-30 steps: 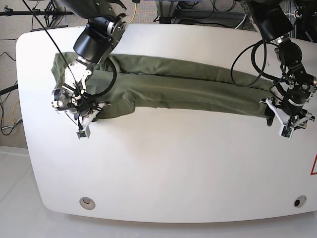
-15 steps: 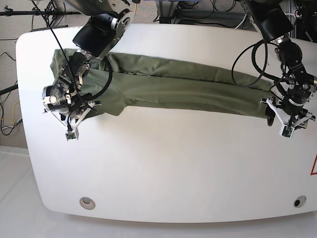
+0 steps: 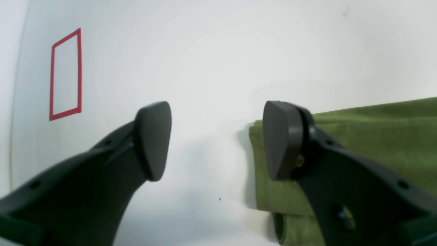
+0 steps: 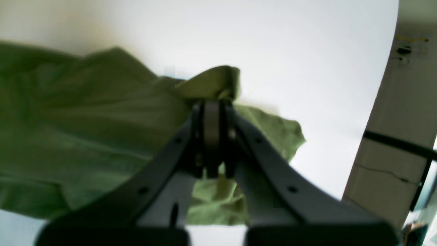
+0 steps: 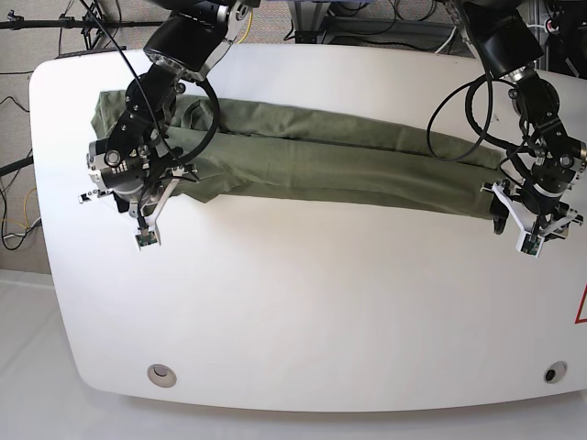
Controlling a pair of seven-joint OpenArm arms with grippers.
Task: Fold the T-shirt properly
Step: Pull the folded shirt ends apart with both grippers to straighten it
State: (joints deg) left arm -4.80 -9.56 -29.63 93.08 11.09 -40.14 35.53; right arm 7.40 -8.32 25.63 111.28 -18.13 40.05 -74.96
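The olive-green T-shirt (image 5: 339,165) lies as a long narrow band across the white table (image 5: 303,302), from far left to right. In the base view my right gripper (image 5: 128,191) is at the shirt's left end. The right wrist view shows this gripper (image 4: 211,116) shut on a raised fold of the T-shirt (image 4: 85,130). My left gripper (image 5: 519,214) sits at the shirt's right end. In the left wrist view the gripper (image 3: 218,143) is open with only bare table between its fingers, one fingertip (image 3: 281,140) standing over the T-shirt's (image 3: 368,136) folded edge.
A red tape rectangle (image 3: 65,75) marks the table beyond the left gripper; a red mark (image 5: 581,307) shows at the table's right edge. Two round grommets (image 5: 161,373) (image 5: 551,373) sit near the front edge. Cables lie behind the table's far edge.
My right gripper swung left and then back up a little with the shirt's left end, drawing the hanging lower flap in, so the band is narrower there. The left arm has not moved.
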